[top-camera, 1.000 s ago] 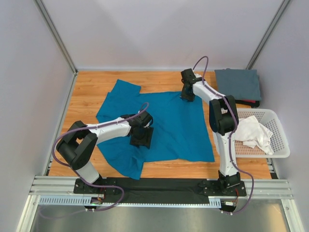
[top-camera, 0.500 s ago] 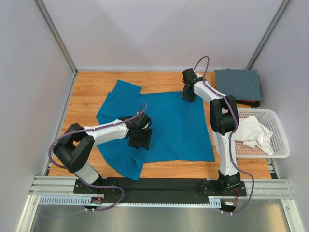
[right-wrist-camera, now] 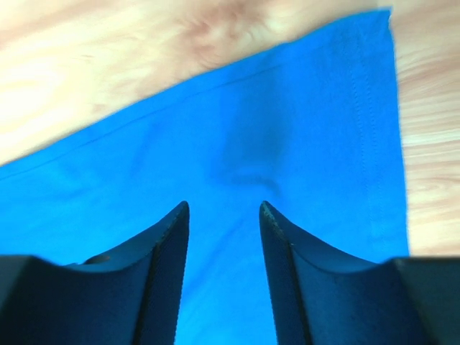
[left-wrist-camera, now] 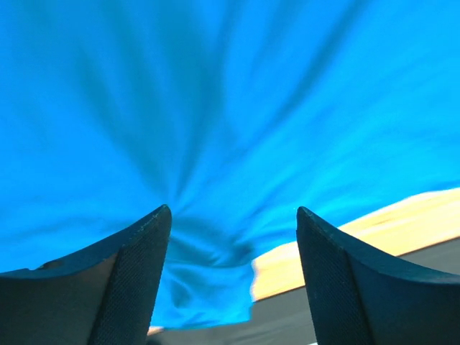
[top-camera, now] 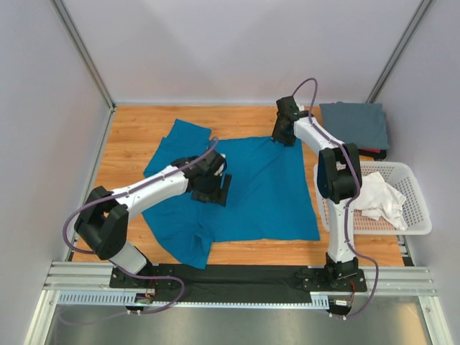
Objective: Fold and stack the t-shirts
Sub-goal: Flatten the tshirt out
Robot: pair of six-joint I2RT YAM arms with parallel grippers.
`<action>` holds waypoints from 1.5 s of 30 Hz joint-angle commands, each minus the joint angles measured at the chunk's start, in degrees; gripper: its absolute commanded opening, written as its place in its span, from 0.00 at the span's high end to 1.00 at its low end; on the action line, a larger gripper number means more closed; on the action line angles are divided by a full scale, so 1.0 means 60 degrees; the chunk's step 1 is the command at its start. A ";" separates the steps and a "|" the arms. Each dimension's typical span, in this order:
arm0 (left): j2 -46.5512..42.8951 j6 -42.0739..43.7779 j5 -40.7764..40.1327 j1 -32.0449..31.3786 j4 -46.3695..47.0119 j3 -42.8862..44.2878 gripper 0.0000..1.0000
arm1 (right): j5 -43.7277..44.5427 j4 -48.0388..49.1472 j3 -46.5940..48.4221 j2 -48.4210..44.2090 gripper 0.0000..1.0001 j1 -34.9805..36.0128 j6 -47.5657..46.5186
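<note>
The teal-blue t-shirt is lying spread flat across the middle of the table. Its soft cloth is mostly smooth, with one sleeve reaching toward the far left and another rumpling at the near left edge. The left gripper is hovering low over the shirt's left half with its jaws standing wide. In the left wrist view nothing is sitting between the ribbed black fingers, and creases in the cloth are fanning out from a bunched spot just below them. The right gripper is pointing down at the shirt's far right corner. Its fingers are showing a narrower gap, with stitched hem and plain fabric showing through it and nothing pinched.

The slate grey t-shirt is sitting folded into a neat rectangle at the far right corner of the table. The white t-shirt is lying crumpled inside a white plastic lattice basket at the right edge.

The table is showing warm, glossy wood-grain planks. Pale plain walls with thin metal corner posts are enclosing it on three sides, and a ridged metal rail is carrying both arm bases along the near edge.
</note>
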 commanded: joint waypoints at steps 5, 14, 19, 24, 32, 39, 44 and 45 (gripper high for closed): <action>-0.0718 0.0083 -0.0422 0.2348 0.0968 0.2383 0.16 | -0.1035 0.0801 0.0152 -0.2643 0.38 -0.0061 -0.0864; 0.2194 0.0313 -0.0477 0.5252 0.2143 0.5264 0.16 | -0.0713 0.1256 0.0311 -0.2647 0.25 -0.0251 -0.0852; 0.5047 0.1177 -0.1037 0.5632 0.1805 0.8546 0.17 | -0.1138 0.1227 0.0356 -0.2309 0.26 -0.0457 -0.0558; 0.7509 0.1472 -0.0877 0.5999 0.1527 1.1257 0.17 | -0.1285 0.1051 0.0458 -0.2001 0.26 -0.0618 -0.0426; 0.8584 0.0579 -0.0436 0.6439 0.2741 1.1847 0.23 | -0.1519 0.0378 0.1306 -0.1152 0.27 -0.0940 -0.0192; 0.9126 0.0359 -0.0349 0.6468 0.2655 1.2095 0.26 | -0.1941 0.0187 0.1981 -0.0551 0.27 -0.1131 0.0014; 0.9653 0.0183 0.0046 0.6454 0.2420 1.2637 0.27 | -0.1974 0.0230 0.2040 -0.0419 0.27 -0.1175 0.0087; 0.9741 0.0139 0.0017 0.6454 0.2391 1.2667 0.27 | -0.1988 0.0216 0.2055 -0.0390 0.28 -0.1175 0.0087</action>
